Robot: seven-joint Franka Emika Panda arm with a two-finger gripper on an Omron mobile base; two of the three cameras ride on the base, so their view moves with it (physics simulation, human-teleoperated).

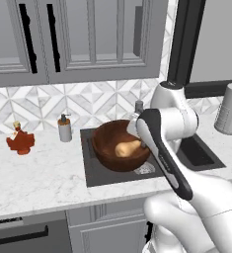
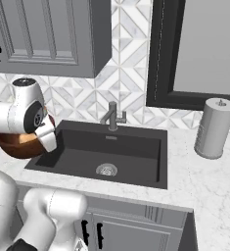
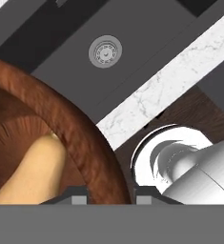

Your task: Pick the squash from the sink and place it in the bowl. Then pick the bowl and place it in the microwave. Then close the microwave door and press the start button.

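Reddish-brown wooden bowl (image 1: 118, 145) hangs lifted over the sink (image 2: 131, 147), the gripper (image 3: 111, 198) clenched on its rim so it can be carried to the microwave; the squash (image 1: 128, 147) lies inside it.

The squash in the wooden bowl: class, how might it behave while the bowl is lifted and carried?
The squash lies loose on its side in the bowl, so it would probably roll or slide if the bowl tilts. Its rounded, smooth-looking shape suggests little grip against the curved wood. The deep walls should likely keep it inside, and it looks stiff rather than floppy.
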